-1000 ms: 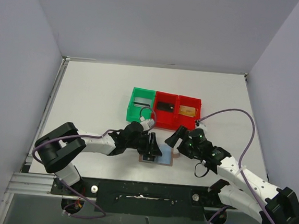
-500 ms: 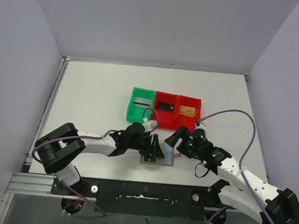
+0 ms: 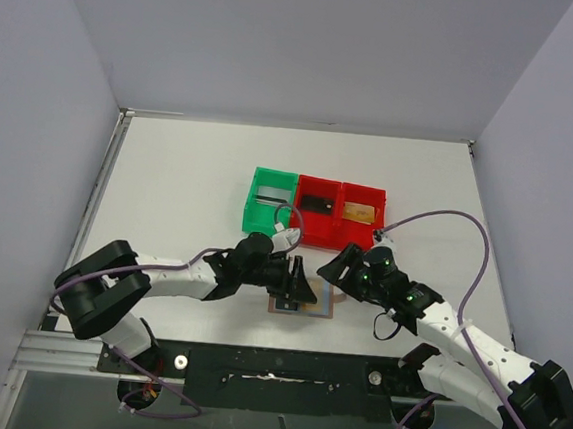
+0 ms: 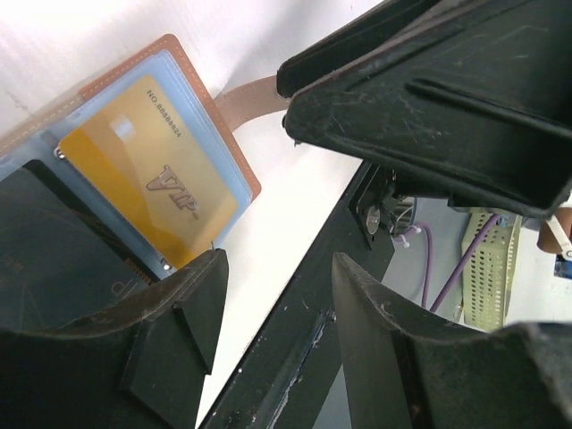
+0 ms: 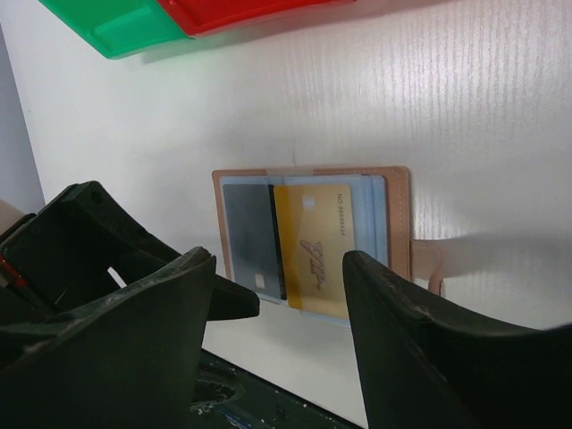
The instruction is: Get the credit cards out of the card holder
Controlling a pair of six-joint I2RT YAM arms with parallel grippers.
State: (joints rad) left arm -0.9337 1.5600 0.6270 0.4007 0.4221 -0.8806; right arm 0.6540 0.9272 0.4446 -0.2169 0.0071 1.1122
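The card holder (image 3: 306, 304) lies open and flat near the table's front edge, brown-rimmed (image 5: 399, 214) with pale blue pockets. A gold card (image 5: 317, 243) sticks partly out of its right half, and a dark grey card (image 5: 250, 231) sits in the left half. The closing tab (image 5: 428, 259) points right. My left gripper (image 3: 297, 280) is open over the holder's left half, one finger (image 4: 170, 313) by the gold card's (image 4: 147, 174) corner. My right gripper (image 5: 277, 261) is open above the gold card, with nothing between its fingers.
A green bin (image 3: 270, 198) and two red bins (image 3: 317, 215) (image 3: 361, 207) stand in a row just behind the holder. The red ones each hold a card. The black front rail (image 4: 295, 322) runs directly below the holder.
My right gripper's jaws have narrowed and it has stayed at about the same height. The left gripper has shifted a little to the right over the holder.
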